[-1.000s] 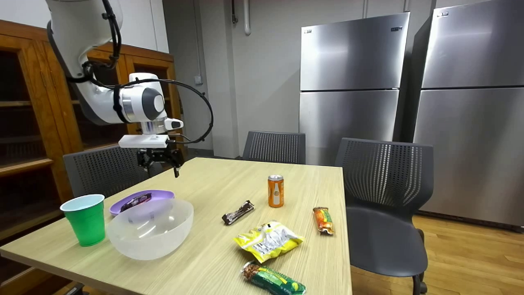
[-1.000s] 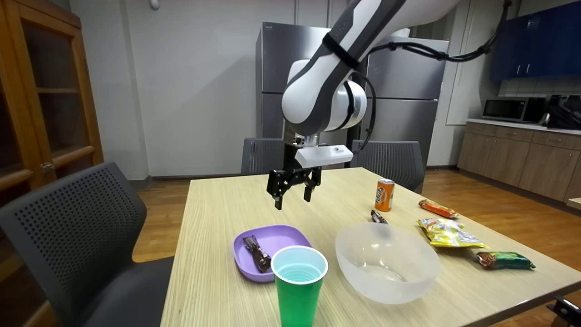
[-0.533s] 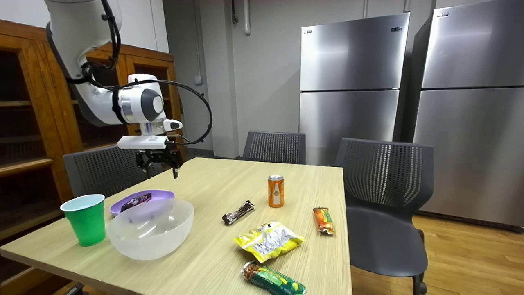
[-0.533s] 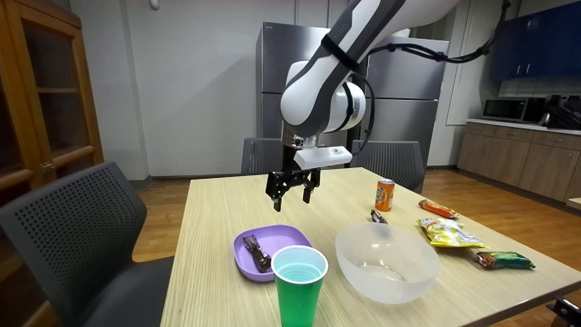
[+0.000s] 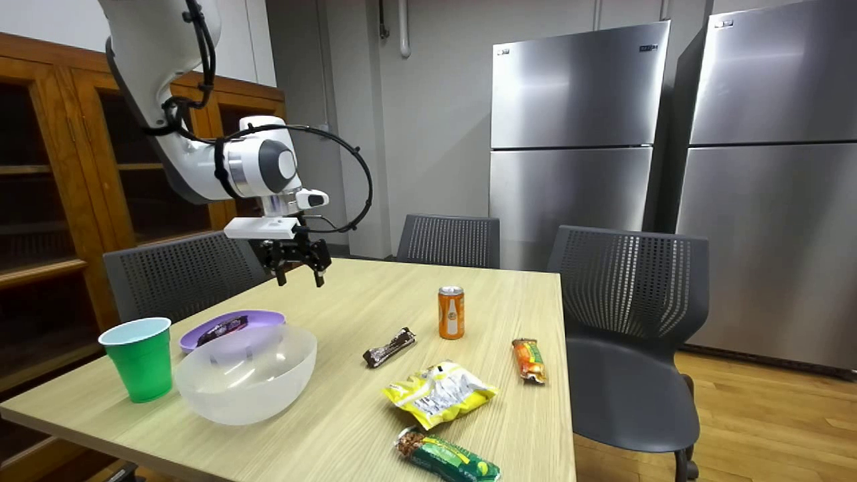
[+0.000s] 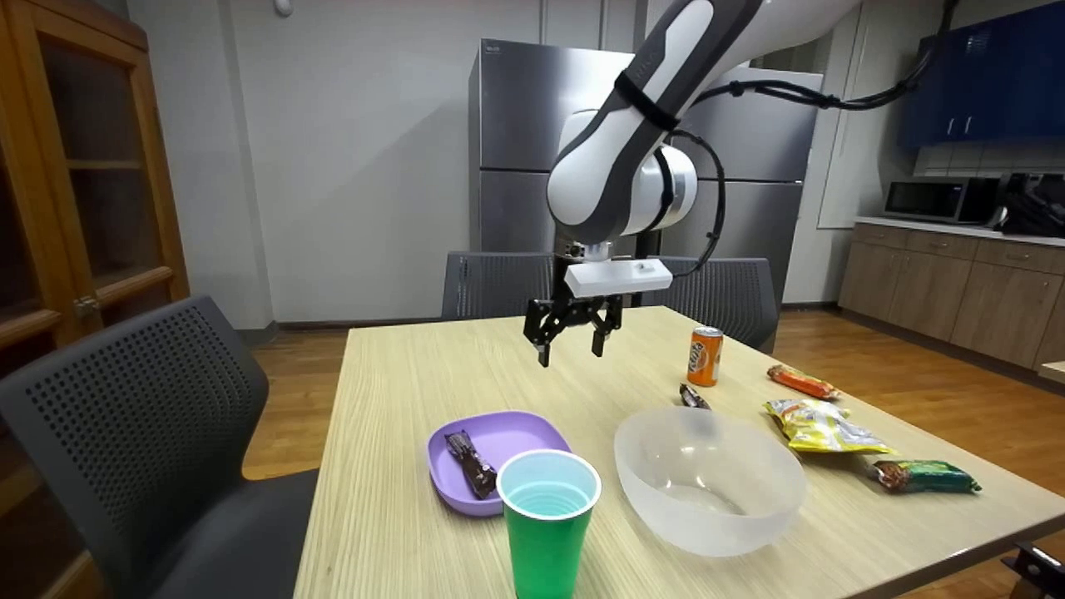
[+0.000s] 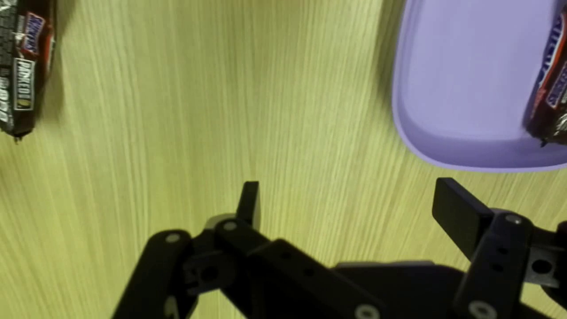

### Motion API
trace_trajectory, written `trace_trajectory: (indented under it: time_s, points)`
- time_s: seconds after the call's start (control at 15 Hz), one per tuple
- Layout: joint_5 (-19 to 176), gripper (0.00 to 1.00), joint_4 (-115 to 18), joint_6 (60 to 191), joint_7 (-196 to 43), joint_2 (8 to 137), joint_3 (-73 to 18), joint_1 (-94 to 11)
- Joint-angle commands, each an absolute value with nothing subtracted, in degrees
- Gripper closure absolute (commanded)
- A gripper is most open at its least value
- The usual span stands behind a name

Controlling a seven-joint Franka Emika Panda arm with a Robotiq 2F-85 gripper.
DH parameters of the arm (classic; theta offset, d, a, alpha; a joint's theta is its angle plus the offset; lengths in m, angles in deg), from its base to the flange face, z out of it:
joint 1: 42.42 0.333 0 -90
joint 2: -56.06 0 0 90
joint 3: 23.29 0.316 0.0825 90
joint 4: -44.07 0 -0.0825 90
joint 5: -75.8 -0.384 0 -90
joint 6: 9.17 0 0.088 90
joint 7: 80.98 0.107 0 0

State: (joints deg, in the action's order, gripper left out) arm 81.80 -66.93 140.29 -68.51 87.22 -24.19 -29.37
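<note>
My gripper [image 5: 300, 280] [image 6: 571, 356] [image 7: 347, 182] is open and empty, held above the wooden table [image 6: 391, 383]. The wrist view shows only table between its fingers. It is nearest to the purple plate [image 6: 520, 433] [image 7: 460, 79], but apart from it. A dark Snickers bar [image 6: 471, 466] [image 7: 551, 97] lies in the plate. A second dark bar [image 5: 390, 347] [image 7: 22, 66] lies on the table, at the left edge of the wrist view. The frosted bowl [image 5: 248, 395] and the green cup [image 5: 139, 365] stand beside the plate; the bowl looks empty.
An orange can [image 5: 451, 312] stands upright on the table. A yellow bag [image 5: 438, 395], a green-wrapped bar [image 5: 447, 456] and an orange-wrapped bar [image 5: 529, 360] lie near the table's side. Dark chairs [image 5: 629, 335] [image 6: 158, 449] stand around the table.
The arm and open gripper have moved to the right in both exterior views, away from the plate. The objects on the table have not moved.
</note>
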Motion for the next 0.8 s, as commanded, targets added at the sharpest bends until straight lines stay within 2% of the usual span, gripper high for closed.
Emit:
trace_trajectory:
  time_s: [0.0, 0.73]
  points:
    - [81.7, 0.0, -69.4, 139.9, -64.8, 84.1, -26.0, -29.8]
    - [79.3, 0.0, -73.9, 139.3, -61.9, 82.6, -30.1, -35.0]
